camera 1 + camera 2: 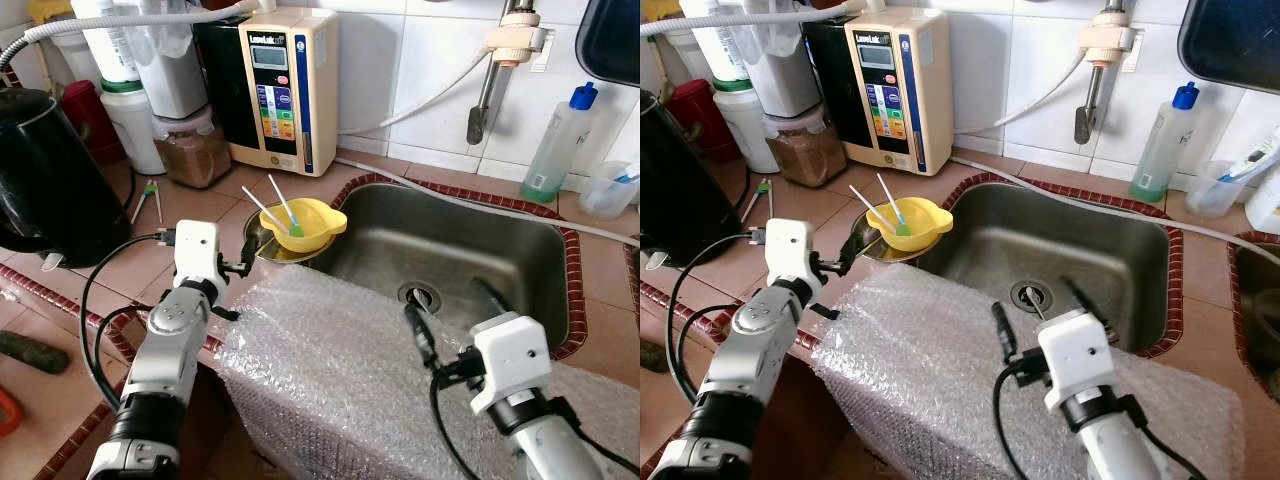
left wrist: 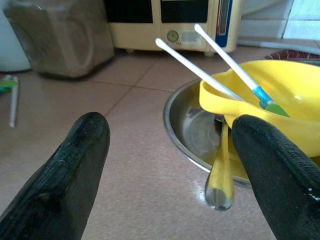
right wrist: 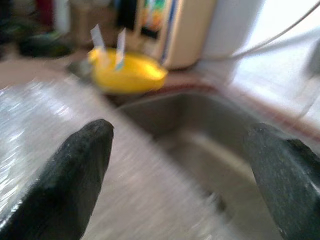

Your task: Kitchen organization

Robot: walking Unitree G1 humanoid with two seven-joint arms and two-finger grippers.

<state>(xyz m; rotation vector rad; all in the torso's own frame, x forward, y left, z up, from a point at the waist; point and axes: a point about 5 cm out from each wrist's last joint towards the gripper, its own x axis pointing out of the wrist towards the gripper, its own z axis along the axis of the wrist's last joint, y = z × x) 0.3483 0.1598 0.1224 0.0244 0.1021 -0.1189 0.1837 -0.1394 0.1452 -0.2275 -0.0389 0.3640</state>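
Steel sink (image 1: 520, 260) lies beyond the right gripper (image 3: 180, 165), whose fingers are wide apart, holding nothing. Bubble wrap (image 1: 330, 370) covers the near edge. Left gripper (image 2: 165, 165), open and empty, faces the metal dish (image 2: 192, 125) carrying the yellow bowl (image 2: 280, 95).

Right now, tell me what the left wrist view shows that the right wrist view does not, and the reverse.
Left wrist alone: the steel dish under the yellow bowl, a yellow handle hanging over its rim, and the brown-filled jar. Right wrist alone: the sink and bubble wrap. Both share the yellow bowl, its two white sticks, the cream appliance, and an open pincer.
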